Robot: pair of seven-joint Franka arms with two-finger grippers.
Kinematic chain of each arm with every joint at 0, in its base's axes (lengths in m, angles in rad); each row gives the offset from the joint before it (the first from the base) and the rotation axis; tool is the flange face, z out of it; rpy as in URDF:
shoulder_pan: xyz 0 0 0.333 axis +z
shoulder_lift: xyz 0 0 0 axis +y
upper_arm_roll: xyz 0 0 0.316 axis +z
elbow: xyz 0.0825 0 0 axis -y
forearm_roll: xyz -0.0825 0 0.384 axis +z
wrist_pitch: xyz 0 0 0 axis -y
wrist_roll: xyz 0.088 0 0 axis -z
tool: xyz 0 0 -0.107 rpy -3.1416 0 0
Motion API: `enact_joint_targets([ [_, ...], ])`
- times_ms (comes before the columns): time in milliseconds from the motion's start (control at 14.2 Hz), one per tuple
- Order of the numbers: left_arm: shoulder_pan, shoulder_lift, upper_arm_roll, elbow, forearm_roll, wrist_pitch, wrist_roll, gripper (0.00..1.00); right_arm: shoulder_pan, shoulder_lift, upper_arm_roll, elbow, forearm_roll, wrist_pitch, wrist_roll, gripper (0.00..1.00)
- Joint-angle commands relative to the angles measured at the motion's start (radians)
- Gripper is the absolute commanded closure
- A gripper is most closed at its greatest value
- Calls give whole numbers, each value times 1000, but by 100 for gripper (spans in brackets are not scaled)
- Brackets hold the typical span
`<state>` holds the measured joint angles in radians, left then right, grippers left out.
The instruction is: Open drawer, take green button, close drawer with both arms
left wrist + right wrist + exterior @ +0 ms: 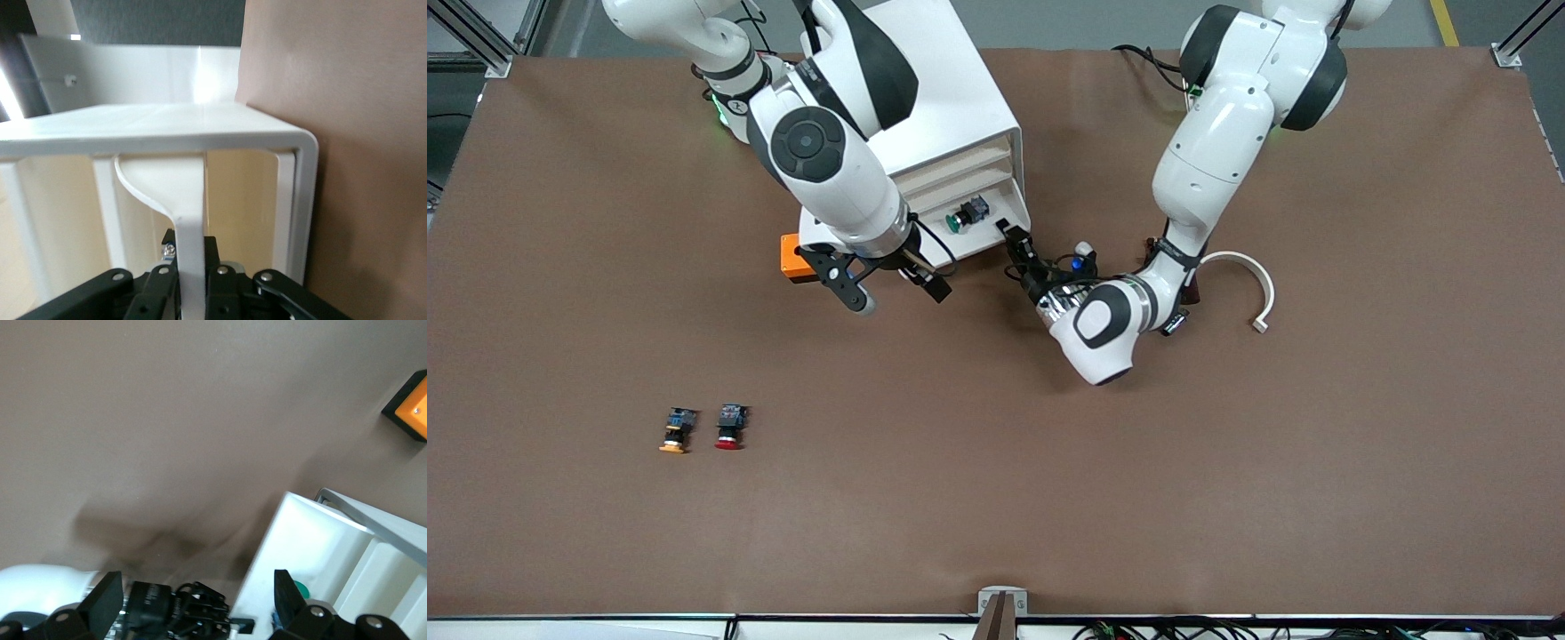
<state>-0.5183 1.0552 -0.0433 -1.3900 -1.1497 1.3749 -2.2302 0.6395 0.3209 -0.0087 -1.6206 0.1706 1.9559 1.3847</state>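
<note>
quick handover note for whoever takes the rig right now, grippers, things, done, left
Left gripper: shut on the pulled-out white plastic drawer's handle tab.
Right gripper: open, empty, over the table by the drawer's front edge.
Green-capped push button lies in the open drawer of the white box cabinet.
Done: drawer opened.
Left: take the button, close the drawer.

I see the counter [996, 498] lit evenly from above in the front view, bright and sharp, with only soft, small shadows under the arms. In the left wrist view, the white drawer [200, 133] glares hard near its top, and everything close to the camera looks soft. In the right wrist view, a dark, smeared shadow lies on the brown surface, and the picture is dimmer.
</note>
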Motion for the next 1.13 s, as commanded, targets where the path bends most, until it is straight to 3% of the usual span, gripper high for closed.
enact_joint_targets([
  [0, 56, 11, -1, 20, -35, 9, -2, 88, 57, 27, -11, -1, -34, 46, 72, 0],
  [283, 113, 11, -1, 31, -36, 12, 0, 87, 146, 90, -11, -12, -94, 126, 216, 0],
  [495, 123, 11, 0, 39, -36, 27, 0, 81, 215, 153, -11, -12, -167, 179, 327, 0],
  [565, 123, 11, -1, 39, -36, 35, 0, 75, 232, 170, -11, -10, -186, 181, 348, 0],
  [777, 124, 11, -1, 46, -36, 39, 35, 23, 264, 191, -11, -12, -198, 178, 362, 0],
  [989, 141, 6, -1, 49, -36, 72, 133, 1, 273, 216, -13, -15, -215, 176, 366, 0],
  [1060, 156, 8, -1, 63, -36, 78, 161, 1, 273, 225, -13, -15, -215, 176, 367, 1],
])
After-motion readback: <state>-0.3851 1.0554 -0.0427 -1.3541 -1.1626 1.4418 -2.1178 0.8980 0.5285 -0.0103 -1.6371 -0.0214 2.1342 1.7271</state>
